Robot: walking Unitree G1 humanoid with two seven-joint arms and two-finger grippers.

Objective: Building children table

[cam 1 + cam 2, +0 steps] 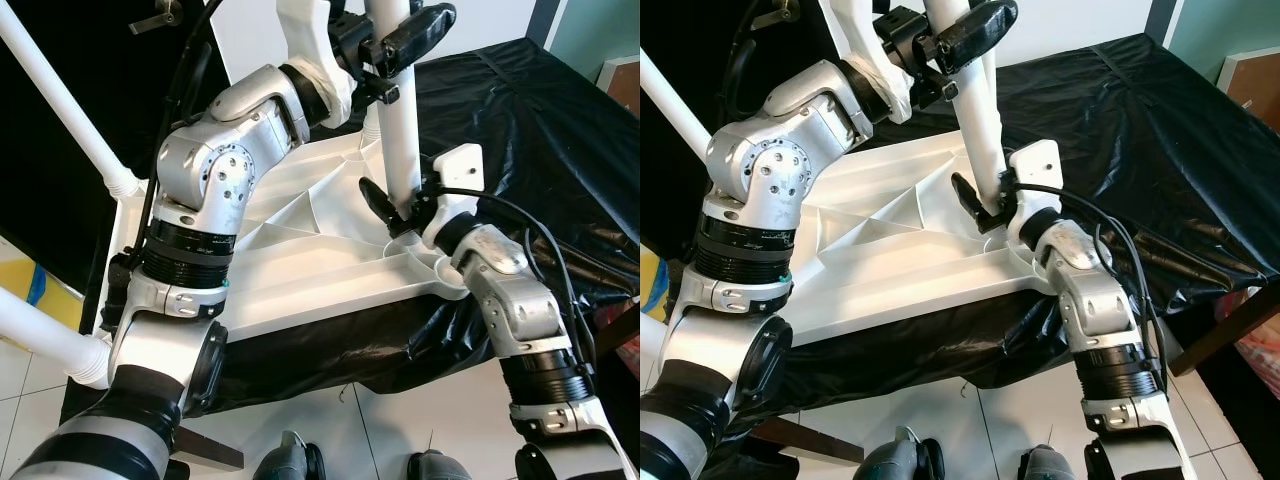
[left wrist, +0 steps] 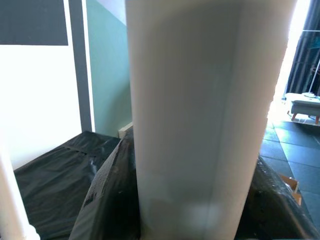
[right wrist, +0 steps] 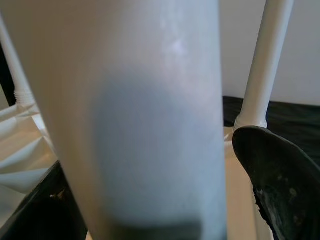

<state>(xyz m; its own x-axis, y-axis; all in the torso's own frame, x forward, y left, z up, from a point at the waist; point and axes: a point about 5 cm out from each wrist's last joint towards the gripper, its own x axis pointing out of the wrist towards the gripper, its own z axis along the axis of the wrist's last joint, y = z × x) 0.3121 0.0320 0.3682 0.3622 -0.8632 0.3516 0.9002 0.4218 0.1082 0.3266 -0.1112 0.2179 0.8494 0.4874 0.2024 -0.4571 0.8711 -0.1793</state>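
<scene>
white tabletop [image 1: 300,270] upside down on black-draped desk [image 1: 1160,120] — three legs seated; fourth leg [image 1: 400,130] upright at near corner, gripped by left pincer [image 1: 395,45] high, right pincer [image 1: 395,210] low — probably not yet locked.

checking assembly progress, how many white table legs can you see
3. One leg stands at the tabletop corner nearest the robot's right, held by the left gripper and right gripper. Two legs on the left. More may be hidden.

four white legs [image 1: 398,110] (three fitted), one tabletop [image 1: 300,270]
</scene>
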